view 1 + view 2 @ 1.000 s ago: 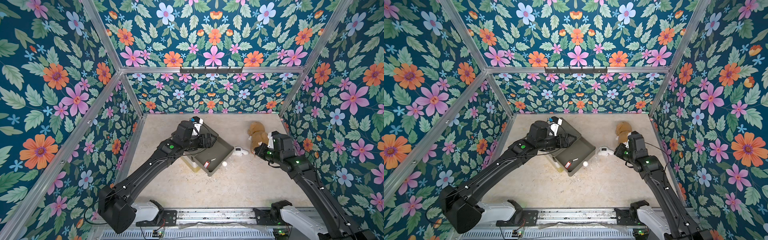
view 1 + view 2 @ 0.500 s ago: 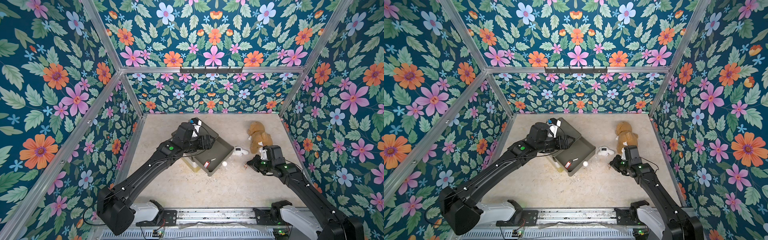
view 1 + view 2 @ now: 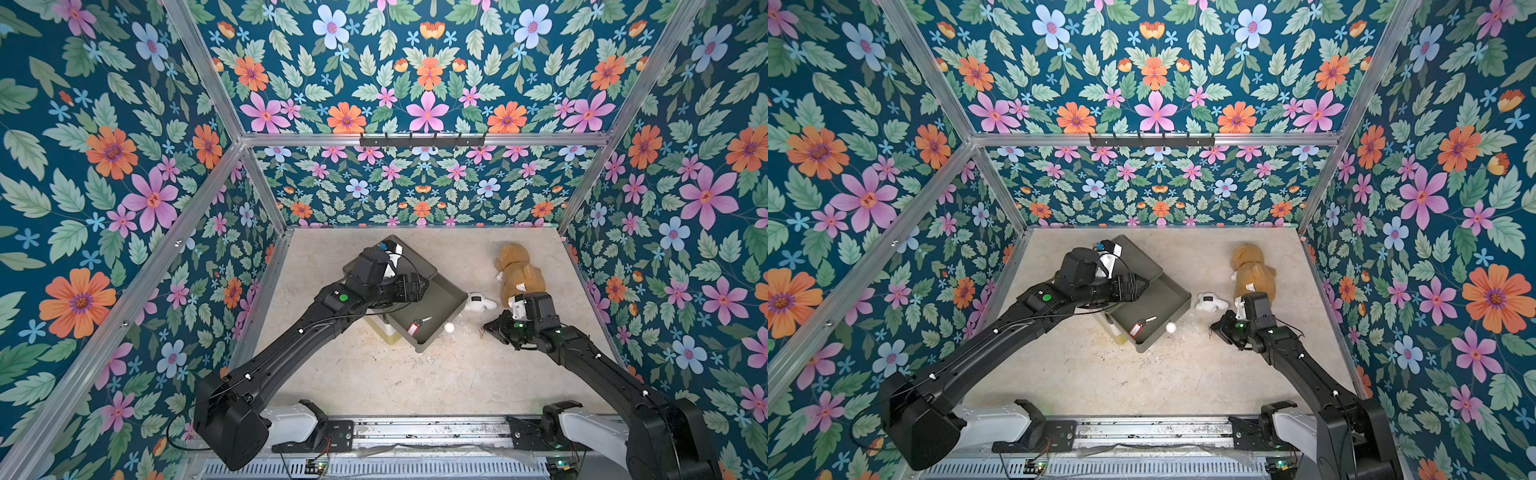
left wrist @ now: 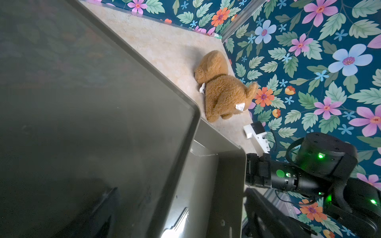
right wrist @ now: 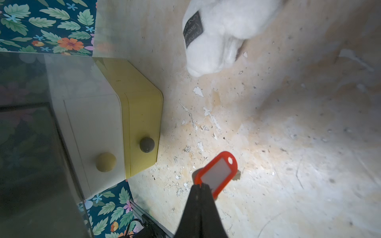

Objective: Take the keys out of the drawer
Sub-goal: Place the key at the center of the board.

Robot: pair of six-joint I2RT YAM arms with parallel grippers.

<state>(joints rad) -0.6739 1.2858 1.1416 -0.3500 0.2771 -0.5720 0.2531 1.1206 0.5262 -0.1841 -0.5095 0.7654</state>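
**Right gripper clamped on a red key tag, clear of the drawer**

The right gripper [image 5: 200,186] pinches the edge of a red key tag [image 5: 216,173], low over bare bench [image 5: 288,144]. It is just beside the open drawer [image 3: 440,304] and near the white plush [image 3: 478,301]. A second red-tagged key [image 3: 413,327] lies inside the drawer by its front wall. Open bench spreads toward the rail. The right arm reaches low and forward. The left gripper [image 3: 417,286] hangs over the drawer's back; I cannot tell its state.
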